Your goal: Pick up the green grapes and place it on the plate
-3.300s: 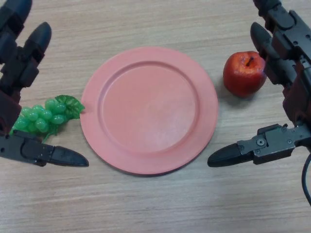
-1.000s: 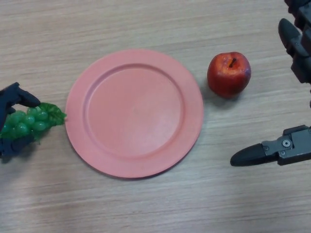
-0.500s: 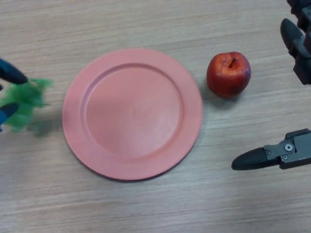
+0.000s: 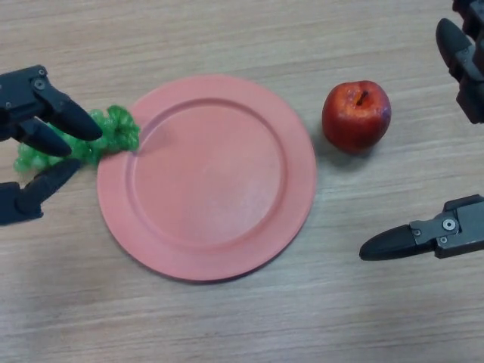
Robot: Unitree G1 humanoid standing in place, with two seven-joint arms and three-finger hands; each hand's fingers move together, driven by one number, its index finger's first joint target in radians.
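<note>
The green grapes hang at the left rim of the pink plate, their right end just over its edge. My left hand comes in from the left and is shut on the bunch, with fingers curled over its top and the thumb below it. Part of the bunch is hidden behind those fingers. At the right edge of the view, far from the grapes, my right hand stays idle and open.
A red apple stands on the wooden table just right of the plate, between it and my right hand.
My left hand closed on the grapes at the far left, lifted them, and has carried them right to the plate's left rim. The right hand has barely moved.
</note>
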